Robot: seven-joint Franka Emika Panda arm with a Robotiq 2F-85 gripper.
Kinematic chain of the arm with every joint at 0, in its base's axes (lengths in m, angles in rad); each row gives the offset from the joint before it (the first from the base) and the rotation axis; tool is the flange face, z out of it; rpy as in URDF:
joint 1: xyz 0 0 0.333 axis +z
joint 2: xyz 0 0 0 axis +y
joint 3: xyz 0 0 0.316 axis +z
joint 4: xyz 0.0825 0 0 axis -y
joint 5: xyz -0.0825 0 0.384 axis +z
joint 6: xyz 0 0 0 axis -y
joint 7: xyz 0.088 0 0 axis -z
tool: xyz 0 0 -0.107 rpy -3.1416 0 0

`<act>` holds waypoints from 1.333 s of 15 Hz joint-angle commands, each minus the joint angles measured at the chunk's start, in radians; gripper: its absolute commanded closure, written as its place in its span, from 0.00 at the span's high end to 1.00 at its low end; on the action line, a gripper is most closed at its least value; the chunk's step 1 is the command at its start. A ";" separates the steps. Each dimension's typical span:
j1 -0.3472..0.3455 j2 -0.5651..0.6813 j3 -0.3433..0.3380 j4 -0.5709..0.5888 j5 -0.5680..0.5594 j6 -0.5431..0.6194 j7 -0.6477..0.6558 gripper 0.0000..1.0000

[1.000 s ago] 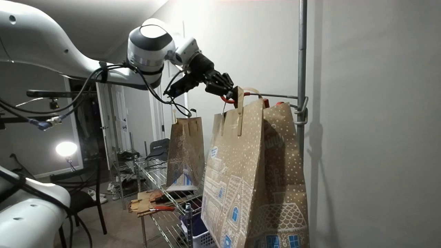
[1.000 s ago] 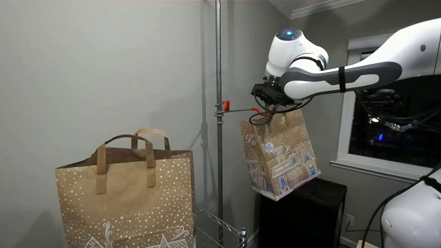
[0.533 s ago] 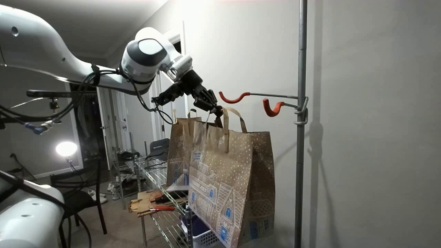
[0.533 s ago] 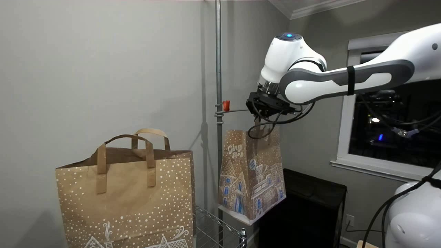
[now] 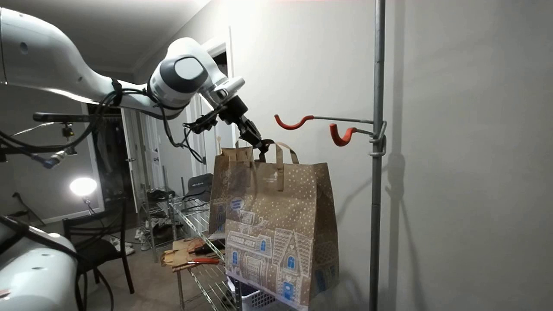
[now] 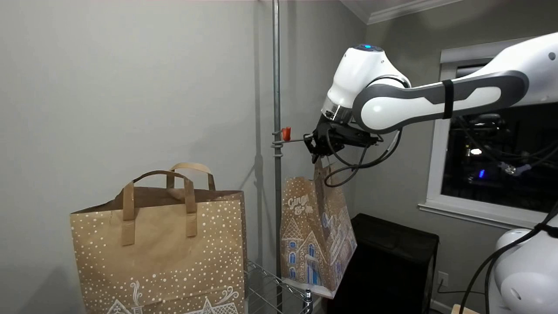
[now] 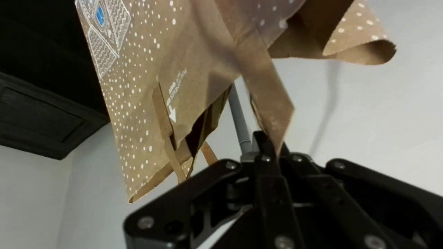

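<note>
A brown paper bag with white dots and printed houses hangs from my gripper, in both exterior views (image 5: 272, 216) (image 6: 303, 235). My gripper (image 5: 262, 147) is shut on one of its handle straps, which runs up from the jaws in the wrist view (image 7: 266, 90). The gripper also shows in an exterior view (image 6: 315, 157). The bag's other handle stands free (image 5: 288, 151). Two red-tipped hooks (image 5: 295, 124) (image 5: 341, 136) stick out from a grey metal pole (image 5: 378, 86). The bag hangs apart from them, lower and to their left in that view.
Another brown bag (image 5: 219, 194) stands behind the held one by a wire shelf (image 5: 194, 231). A large bag (image 6: 161, 261) is in the foreground of an exterior view. A black cabinet (image 6: 388, 266) and a window (image 6: 475, 165) are at the right. A chair (image 5: 97, 250) is at the left.
The gripper and bag have moved down and left in an exterior view, away from the hooks, which the bag partly hid before. The bag has swung and turned.
</note>
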 commanded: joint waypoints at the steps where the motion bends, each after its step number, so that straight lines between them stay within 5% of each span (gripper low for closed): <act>1: 0.034 0.028 -0.008 0.053 0.072 0.036 -0.195 0.01; 9: 0.116 0.096 -0.066 0.125 0.381 0.193 -0.581 0.01; 16: 0.192 0.142 -0.114 0.165 0.623 0.141 -0.865 0.01; 20: 0.203 0.172 -0.085 0.184 0.611 0.076 -0.950 0.01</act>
